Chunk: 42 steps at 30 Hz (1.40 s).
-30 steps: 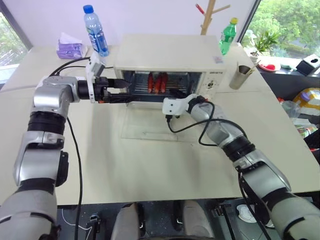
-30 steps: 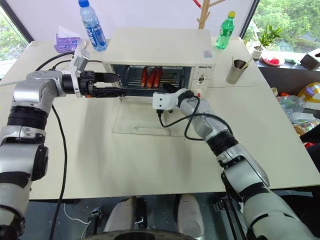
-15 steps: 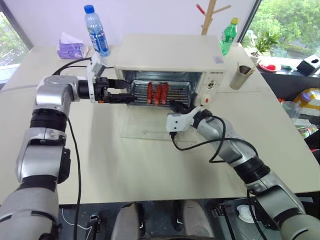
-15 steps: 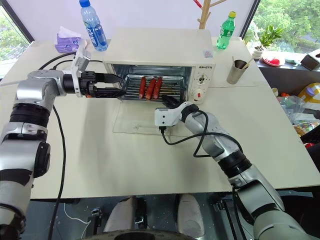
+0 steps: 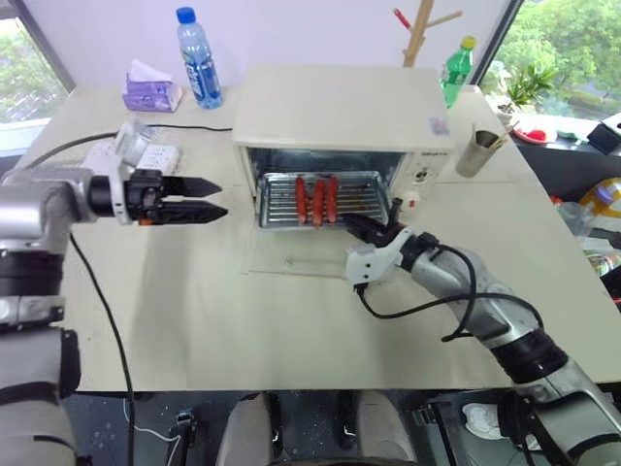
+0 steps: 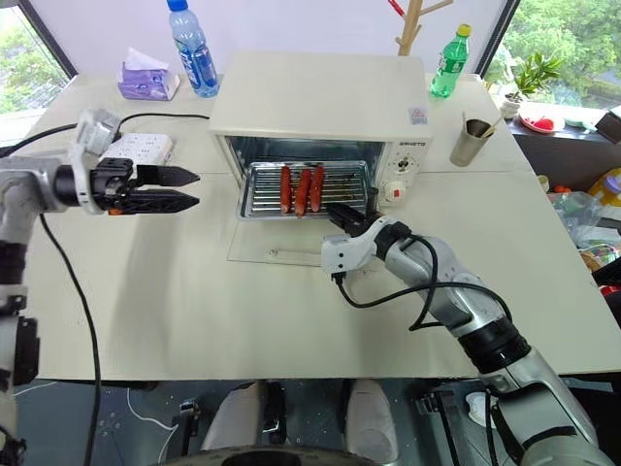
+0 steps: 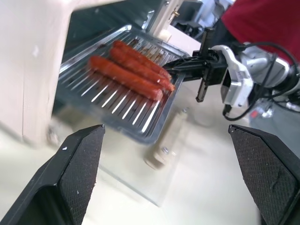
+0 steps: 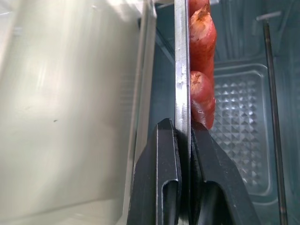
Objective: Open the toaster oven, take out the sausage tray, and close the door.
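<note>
From my head, the toaster oven is standing open, its door lying flat on the table. My right gripper is pinching the front edge of the sausage tray, which is sticking partway out of the oven. My left gripper is hanging well to the left, fingers apart.

My left wrist is looking between spread fingers at the tray.

My right wrist is showing both fingers clamped on the tray's rim.
</note>
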{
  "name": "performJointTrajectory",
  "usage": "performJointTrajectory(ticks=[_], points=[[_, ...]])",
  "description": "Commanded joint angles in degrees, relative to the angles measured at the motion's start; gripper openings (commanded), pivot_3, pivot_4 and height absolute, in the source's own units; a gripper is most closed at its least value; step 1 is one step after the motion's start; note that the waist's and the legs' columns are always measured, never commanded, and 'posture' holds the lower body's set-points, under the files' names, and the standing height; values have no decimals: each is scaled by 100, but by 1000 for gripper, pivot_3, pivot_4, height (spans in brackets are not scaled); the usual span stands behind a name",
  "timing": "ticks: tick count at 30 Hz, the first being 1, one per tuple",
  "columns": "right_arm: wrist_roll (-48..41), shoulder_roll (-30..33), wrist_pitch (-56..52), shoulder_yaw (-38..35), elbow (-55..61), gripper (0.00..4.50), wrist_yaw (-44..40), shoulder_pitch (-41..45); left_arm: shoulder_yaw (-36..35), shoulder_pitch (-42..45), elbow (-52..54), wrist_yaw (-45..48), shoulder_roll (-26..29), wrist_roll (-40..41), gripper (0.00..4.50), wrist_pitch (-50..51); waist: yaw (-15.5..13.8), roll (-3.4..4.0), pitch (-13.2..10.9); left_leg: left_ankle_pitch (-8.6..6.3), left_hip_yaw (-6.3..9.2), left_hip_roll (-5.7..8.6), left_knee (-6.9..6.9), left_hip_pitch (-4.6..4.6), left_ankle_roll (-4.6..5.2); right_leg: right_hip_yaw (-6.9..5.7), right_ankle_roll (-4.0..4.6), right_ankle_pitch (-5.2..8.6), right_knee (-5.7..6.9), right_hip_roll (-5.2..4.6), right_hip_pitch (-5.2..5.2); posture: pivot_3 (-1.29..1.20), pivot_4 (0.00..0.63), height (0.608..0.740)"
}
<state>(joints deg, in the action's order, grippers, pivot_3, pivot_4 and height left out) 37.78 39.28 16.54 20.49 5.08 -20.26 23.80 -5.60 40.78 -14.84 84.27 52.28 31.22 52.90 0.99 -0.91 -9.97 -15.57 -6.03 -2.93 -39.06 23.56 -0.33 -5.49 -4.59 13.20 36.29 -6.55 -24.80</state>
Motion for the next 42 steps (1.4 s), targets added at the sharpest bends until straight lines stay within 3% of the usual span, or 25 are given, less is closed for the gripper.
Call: performJointTrajectory(ticks=[1,16,30,41,42], points=[[-201,139,440,-329,387,3,96,-37,-267,-436,566,-185,132,277,4500,179,-1,0,0,0,1,0,-2,-1,0,0,0,0,1,0,1,0,150,722],[-420,246,1110,-561,248,3,-31,81,-606,-588,742,-1198,-210,1238,4500,1301,4,-7,-3,4,-2,0,-5,-2,-7,1,0,0,2,1,3,0,150,722],[-1118,228,1715,-606,382,3,-467,25,-1600,-741,837,-3200,-1559,2266,4500,3319,-11,-11,-3,7,7,0,-8,-10,-13,0,-1,-1,3,0,13,0,150,722],[-1062,59,1833,-520,356,3,-647,55,-1689,-731,1036,-3727,-1982,2650,4500,3809,-12,-11,-3,9,8,-1,-8,-14,-16,1,-1,-1,3,0,15,0,150,722],[-1054,57,1832,-528,357,1,-657,53,-1698,-735,1035,-3737,-1974,2670,4240,3823,-12,-11,-3,9,8,0,-8,-14,-16,1,-1,-1,3,0,16,0,150,722]])
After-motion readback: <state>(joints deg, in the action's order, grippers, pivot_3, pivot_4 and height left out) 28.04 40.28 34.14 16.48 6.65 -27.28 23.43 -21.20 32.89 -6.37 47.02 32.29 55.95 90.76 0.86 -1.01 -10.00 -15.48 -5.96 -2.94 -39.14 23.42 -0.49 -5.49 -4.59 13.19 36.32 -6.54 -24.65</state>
